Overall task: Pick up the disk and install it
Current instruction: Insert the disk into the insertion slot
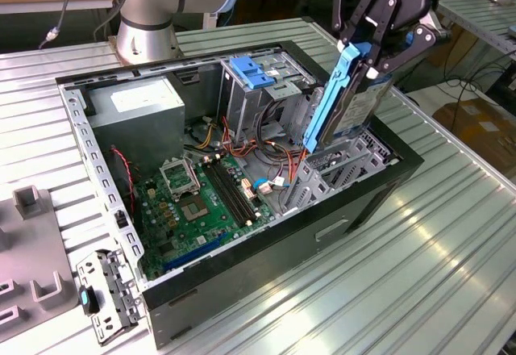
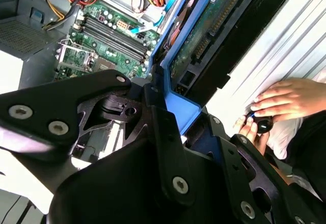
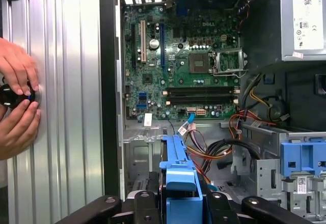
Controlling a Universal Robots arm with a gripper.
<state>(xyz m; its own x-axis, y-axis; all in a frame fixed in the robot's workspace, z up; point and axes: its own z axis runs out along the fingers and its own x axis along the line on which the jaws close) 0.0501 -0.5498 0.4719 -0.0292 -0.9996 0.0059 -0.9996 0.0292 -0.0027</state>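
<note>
The disk (image 1: 348, 101), a metal drive in a blue plastic frame, hangs steeply tilted over the drive cage (image 1: 334, 173) at the end of the open computer case on the exterior view's right. Its lower end dips into the cage's mouth. My gripper (image 1: 369, 58) is shut on the disk's upper end. In the first wrist view the blue frame (image 3: 178, 178) runs out from between the black fingers (image 3: 145, 203) toward the case. The second wrist view shows the disk's green circuit-board side (image 2: 214, 25) with its blue frame (image 2: 175, 104).
The open case (image 1: 322, 230) holds a motherboard (image 1: 201, 202), red and yellow cables, a grey power-supply box (image 1: 133, 105) and a light-blue bracket (image 1: 254, 73). A person's hands (image 3: 18, 102) hold a small black object on the slatted table beside the case. Grey fixtures (image 1: 32, 242) and a loose metal bracket (image 1: 109, 294) lie at the exterior view's left.
</note>
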